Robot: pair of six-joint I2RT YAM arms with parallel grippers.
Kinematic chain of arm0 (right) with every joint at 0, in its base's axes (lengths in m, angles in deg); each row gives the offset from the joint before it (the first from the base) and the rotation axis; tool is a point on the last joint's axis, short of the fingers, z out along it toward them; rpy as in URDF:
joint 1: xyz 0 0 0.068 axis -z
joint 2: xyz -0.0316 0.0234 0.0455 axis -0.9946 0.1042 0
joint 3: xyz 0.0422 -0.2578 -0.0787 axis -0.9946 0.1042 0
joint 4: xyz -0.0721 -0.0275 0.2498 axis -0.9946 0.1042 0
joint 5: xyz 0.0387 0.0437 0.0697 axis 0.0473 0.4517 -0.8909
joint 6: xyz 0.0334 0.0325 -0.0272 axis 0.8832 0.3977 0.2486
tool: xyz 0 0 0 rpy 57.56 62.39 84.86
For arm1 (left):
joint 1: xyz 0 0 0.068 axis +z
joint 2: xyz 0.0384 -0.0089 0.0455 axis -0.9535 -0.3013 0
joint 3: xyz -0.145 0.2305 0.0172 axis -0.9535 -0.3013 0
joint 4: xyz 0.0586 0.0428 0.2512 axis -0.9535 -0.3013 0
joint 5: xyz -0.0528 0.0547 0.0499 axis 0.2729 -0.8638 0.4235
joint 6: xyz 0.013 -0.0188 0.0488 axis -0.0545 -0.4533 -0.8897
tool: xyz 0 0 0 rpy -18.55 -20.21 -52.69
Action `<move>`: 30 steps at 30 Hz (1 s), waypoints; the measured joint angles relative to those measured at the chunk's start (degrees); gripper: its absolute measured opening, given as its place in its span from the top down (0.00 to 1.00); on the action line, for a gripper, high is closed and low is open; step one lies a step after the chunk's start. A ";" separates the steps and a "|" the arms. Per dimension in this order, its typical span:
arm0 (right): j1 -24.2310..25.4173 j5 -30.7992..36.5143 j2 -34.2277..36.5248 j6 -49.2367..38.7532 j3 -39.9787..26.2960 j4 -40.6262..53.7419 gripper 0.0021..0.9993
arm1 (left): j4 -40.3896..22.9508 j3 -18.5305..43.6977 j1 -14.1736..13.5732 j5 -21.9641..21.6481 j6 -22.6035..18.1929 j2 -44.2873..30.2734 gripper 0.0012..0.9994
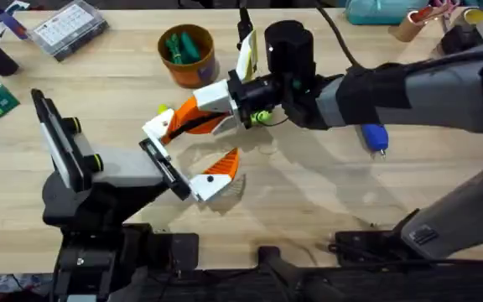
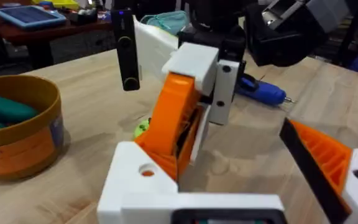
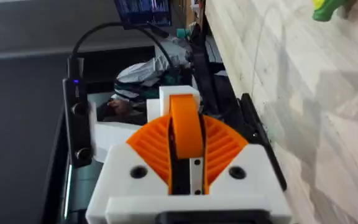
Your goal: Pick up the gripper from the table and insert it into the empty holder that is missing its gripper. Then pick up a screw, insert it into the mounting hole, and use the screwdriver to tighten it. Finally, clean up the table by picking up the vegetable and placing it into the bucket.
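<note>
My right gripper (image 1: 230, 99) is shut on the long orange gripper (image 1: 193, 115), which slants down to the holder (image 1: 159, 127), the bare white mount on my left arm. In the left wrist view the orange gripper (image 2: 176, 121) has its lower end in the holder (image 2: 143, 182), and orange shows through the mount's hole. My left gripper (image 1: 193, 151) is open, and its other mount carries a ribbed orange finger (image 1: 218, 172). The blue screwdriver (image 1: 376, 137) lies to the right. The bucket (image 1: 188, 52) stands behind. The small yellow vegetable (image 1: 164, 111) lies beside the holder.
A clear compartment box (image 1: 65, 29) sits at the back left. A lime-green piece (image 1: 262, 117) lies under my right wrist. Cups and clutter (image 1: 426, 17) crowd the back right corner. A black cable (image 1: 338, 38) runs across the table behind my right arm.
</note>
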 joint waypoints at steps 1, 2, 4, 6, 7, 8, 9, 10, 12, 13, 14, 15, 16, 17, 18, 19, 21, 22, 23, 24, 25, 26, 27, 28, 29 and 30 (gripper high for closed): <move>0.00 -0.02 0.00 0.00 0.00 0.01 0.76 | 0.00 0.01 0.00 0.01 -0.02 0.01 0.01; -0.01 -0.03 0.00 0.00 0.00 0.04 0.75 | 0.01 0.01 0.00 0.01 -0.07 0.00 0.01; -0.08 -0.03 0.00 -0.01 0.00 0.03 0.74 | 0.03 0.01 0.00 0.01 -0.20 0.00 0.01; -0.15 -0.04 0.00 0.00 0.00 0.11 0.72 | 0.05 0.01 -0.03 0.10 -0.35 0.00 0.01; -0.32 -0.06 0.01 -0.01 0.00 0.20 0.70 | 0.08 0.01 -0.18 0.27 -0.52 0.01 0.01; -0.57 -0.10 0.02 -0.01 0.00 0.30 0.69 | 0.08 0.01 -0.36 0.37 -0.66 0.01 0.01; -0.77 -0.18 0.01 0.00 0.00 0.34 0.68 | 0.08 0.01 -0.48 0.35 -0.78 0.01 0.01; -0.88 -0.28 0.00 -0.01 0.01 0.36 0.67 | 0.09 0.01 -0.52 0.32 -0.86 0.01 0.01; -0.90 -0.46 0.01 -0.01 0.02 0.46 0.65 | 0.09 0.01 -0.52 0.37 -1.04 0.01 0.01; -0.90 -0.47 0.01 -0.02 0.02 0.46 0.65 | 0.09 0.01 -0.52 0.37 -1.06 0.01 0.01; -0.90 -0.47 0.00 -0.02 0.02 0.46 0.64 | 0.09 0.01 -0.52 0.36 -1.07 0.01 0.01; -0.90 -0.47 0.00 -0.02 0.02 0.47 0.64 | 0.09 0.01 -0.52 0.37 -1.11 0.01 0.01; -0.90 -0.47 0.00 -0.01 0.02 0.47 0.63 | 0.09 0.01 -0.52 0.38 -1.18 0.01 0.01; -0.90 -0.47 0.00 -0.01 0.02 0.48 0.63 | 0.09 0.01 -0.52 0.38 -1.25 0.01 0.01; -0.90 -0.48 0.00 -0.02 0.03 0.50 0.62 | 0.09 0.01 -0.52 0.38 -1.29 0.01 0.01; -0.90 -0.49 0.01 -0.01 0.05 0.53 0.60 | 0.09 0.01 -0.52 0.38 -1.32 0.01 0.01; -0.85 -0.81 0.00 -0.02 0.10 0.53 0.58 | 0.09 0.01 -0.53 0.44 -1.46 0.01 0.01; -0.78 -1.10 0.01 -0.01 0.11 0.51 0.56 | 0.09 0.01 -0.55 0.54 -1.47 0.01 0.01; -0.67 -1.33 0.02 -0.01 0.11 0.50 0.55 | 0.08 0.01 -0.57 0.62 -1.47 0.01 0.01; -0.52 -1.56 0.02 -0.01 0.11 0.50 0.54 | 0.07 0.01 -0.61 0.71 -1.47 0.01 0.01; -0.39 -1.76 0.02 0.00 0.11 0.52 0.53 | 0.07 0.01 -0.63 0.84 -1.47 0.01 0.01; -0.23 -1.95 0.02 0.01 0.11 0.54 0.51 | 0.06 0.01 -0.63 0.94 -1.47 0.01 0.01; -0.04 -2.17 0.01 0.00 0.11 0.52 0.48 | 0.03 0.01 -0.63 1.08 -1.47 0.01 0.01; 0.14 -2.38 0.01 0.00 0.11 0.50 0.46 | 0.02 0.01 -0.63 1.16 -1.47 0.01 0.01; 0.29 -2.58 0.02 -0.01 0.11 0.51 0.44 | 0.01 0.01 -0.63 1.22 -1.47 0.01 0.01; 0.45 -2.79 0.02 -0.02 0.11 0.50 0.39 | 0.00 0.01 -0.63 1.23 -1.47 0.01 0.01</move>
